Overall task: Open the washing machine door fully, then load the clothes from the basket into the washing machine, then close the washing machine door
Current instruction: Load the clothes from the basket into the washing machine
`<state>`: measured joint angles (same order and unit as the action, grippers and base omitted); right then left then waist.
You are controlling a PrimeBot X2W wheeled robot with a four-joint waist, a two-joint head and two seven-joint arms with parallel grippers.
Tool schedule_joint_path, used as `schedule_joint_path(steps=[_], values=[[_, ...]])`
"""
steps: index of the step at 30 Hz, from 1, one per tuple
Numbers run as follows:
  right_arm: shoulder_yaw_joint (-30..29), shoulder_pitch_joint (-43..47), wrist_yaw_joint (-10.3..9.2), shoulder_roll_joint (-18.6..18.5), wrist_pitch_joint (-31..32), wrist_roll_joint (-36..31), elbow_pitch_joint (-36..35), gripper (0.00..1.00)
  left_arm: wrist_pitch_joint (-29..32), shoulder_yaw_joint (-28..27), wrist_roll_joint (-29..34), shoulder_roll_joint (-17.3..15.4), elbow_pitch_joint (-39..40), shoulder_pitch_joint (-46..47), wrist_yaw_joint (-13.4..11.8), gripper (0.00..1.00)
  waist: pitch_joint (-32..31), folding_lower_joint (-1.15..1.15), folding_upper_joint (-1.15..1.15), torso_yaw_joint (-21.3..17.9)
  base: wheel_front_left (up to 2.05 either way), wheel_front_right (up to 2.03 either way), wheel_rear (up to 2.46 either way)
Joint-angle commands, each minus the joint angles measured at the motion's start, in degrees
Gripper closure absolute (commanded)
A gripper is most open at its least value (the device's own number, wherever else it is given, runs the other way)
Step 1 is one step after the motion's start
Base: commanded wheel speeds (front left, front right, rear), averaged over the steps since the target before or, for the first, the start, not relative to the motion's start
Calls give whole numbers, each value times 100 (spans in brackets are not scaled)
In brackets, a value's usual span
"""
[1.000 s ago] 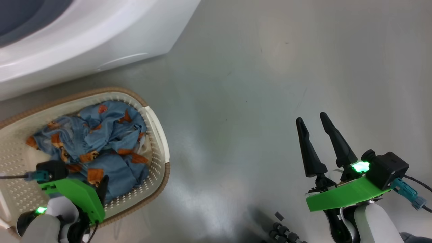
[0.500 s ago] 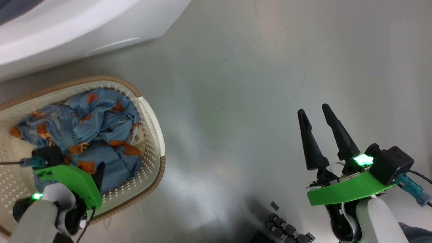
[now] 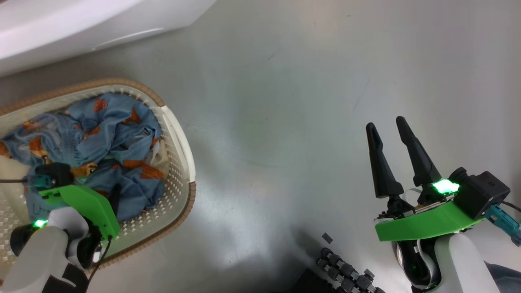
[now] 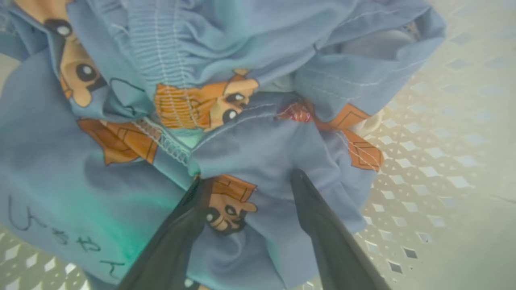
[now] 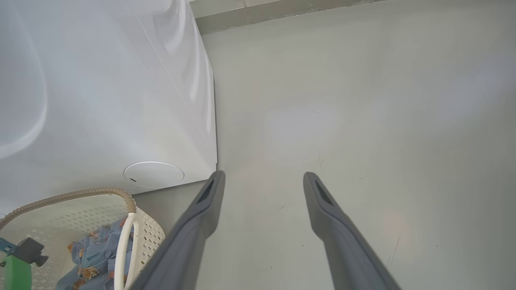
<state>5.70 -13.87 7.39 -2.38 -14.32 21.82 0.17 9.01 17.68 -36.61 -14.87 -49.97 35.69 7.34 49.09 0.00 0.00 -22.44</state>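
left gripper [image 4: 246, 177] has sunk deeper into the clothes [image 4: 250, 52].

The floor [image 3: 285, 101] is grey, smooth and a bit shiny. Light makes soft pale patches [image 3: 240, 232] on it near the middle. A thin dark scratch [image 3: 361, 100] runs across it on the right, and there are a few tiny specks here and there. A small dark scrap [image 3: 327, 238] lies on the floor near the front, close to a dark shadow [image 3: 260, 280]. Far off, a darker strip [image 5: 282, 12] runs along the edge of the floor.
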Motion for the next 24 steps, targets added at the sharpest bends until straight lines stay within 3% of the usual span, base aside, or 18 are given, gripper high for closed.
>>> schedule_joint_path(steps=[1, 11, 12, 13, 15, 16, 24], values=[[72, 119, 10, -50, -68, 83, -135, 0, -88, -87, 52, -87, -84, 12, 14, 0, 34, 0, 0, -16, 0, 0, 0], [41, 89, 10, -50, -68, 120, -189, 0, -366, 35, 194, -27, -612, 341, -68, 2, 94, 0, 0, -68, 0, 0, 0], [36, 89, 10, -50, -68, 116, -194, 0, -400, 45, 204, -21, -670, 369, -75, 10, 94, 0, 0, -75, 0, 0, 0], [31, 90, 10, -50, -68, 113, -199, 0, -439, 56, 217, -16, -728, 395, -85, 24, 91, 0, 0, -81, 0, 0, 0], [21, 97, 10, -50, -68, 102, -204, 0, -505, 88, 242, 1, -837, 443, -85, 67, 83, 0, 0, -86, 0, 0, 0], [15, 101, 10, -50, -68, 95, -202, 0, -541, 105, 251, 13, -889, 464, -83, 100, 72, 0, 0, -82, 0, 0, 0], [-46, 132, 10, -50, -68, 71, -125, 0, -903, 189, 220, 147, -1213, 472, -43, 100, -281, 0, 0, 105, 0, 0, 0]])
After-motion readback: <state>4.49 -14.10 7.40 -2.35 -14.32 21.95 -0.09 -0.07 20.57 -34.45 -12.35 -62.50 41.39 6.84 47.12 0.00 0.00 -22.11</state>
